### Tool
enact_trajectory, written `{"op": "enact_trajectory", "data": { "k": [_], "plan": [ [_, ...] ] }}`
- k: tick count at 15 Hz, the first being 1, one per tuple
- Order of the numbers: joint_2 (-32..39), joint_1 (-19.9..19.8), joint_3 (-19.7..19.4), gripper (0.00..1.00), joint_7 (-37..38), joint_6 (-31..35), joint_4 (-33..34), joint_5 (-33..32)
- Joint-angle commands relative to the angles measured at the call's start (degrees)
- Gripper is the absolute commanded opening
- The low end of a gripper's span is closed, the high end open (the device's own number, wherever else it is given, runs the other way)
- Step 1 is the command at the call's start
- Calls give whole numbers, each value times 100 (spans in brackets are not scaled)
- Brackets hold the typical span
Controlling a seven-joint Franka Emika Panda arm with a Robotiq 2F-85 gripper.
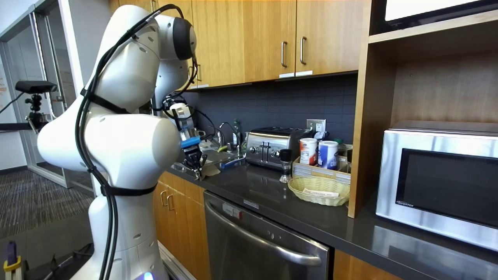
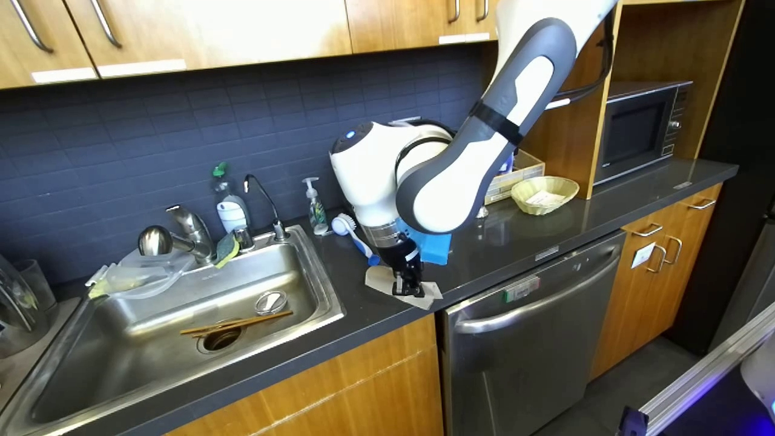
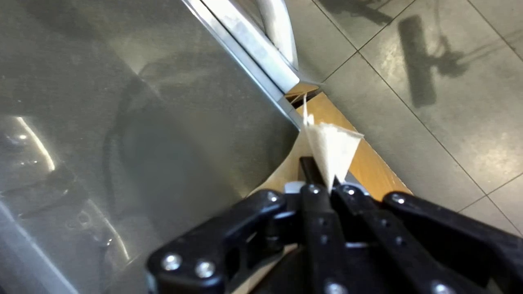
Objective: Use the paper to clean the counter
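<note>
Tan paper, thin as a napkin, lies on the dark, glossy counter just beside the steel sink, apart from its rim. The Robotiq gripper points down onto it, its fingers pressed together around a pleat of the sheet, which fans out past them in the wrist view. Wiping looks to be the step in hand, though whether a stroke is under way I cannot tell. Next should come a light, level drag away from the sink, pressing enough to spread the sheet without tearing it. Its longer visible line slants away from the sink: one broad flap points toward it, a smaller corner opposite, the middle hidden behind the gripper.
</note>
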Motion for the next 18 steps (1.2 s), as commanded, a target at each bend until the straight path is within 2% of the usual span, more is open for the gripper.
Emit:
{"op": "enact_trajectory", "data": {
  "k": [1,18],
  "plan": [
    [123,108,25,1,169,-159,232,7],
    [69,86,-82,1,414,-84,275,33]
  ]
}}
